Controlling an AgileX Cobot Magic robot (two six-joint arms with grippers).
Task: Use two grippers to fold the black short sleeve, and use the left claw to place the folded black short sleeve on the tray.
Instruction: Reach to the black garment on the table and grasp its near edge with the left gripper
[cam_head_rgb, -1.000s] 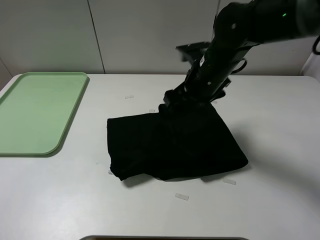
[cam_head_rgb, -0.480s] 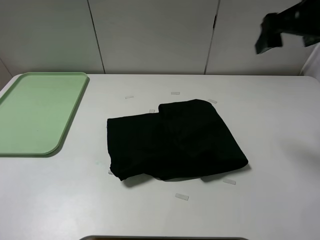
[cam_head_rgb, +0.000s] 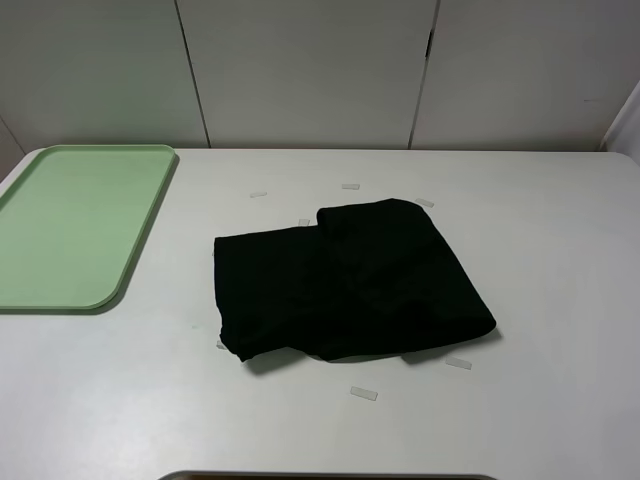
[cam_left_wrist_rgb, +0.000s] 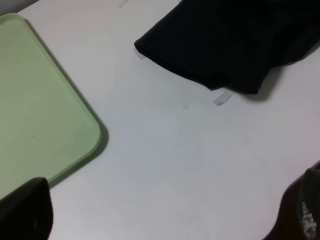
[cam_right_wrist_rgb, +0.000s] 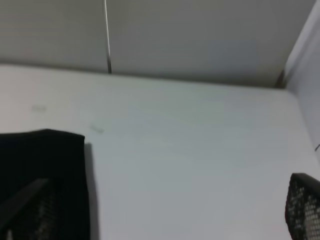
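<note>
Exterior high view: the plain black cloth short-sleeve shirt lay folded into a rumpled block near the middle of the white tabletop. It was well apart from the flat pale green plastic tray at the left edge. Small pale tape strips dotted the tabletop around the cloth. A white panelled wall stood behind. In the wrist views the left tool and right tool were both released, fingers spread wide, grasping nothing.
</note>
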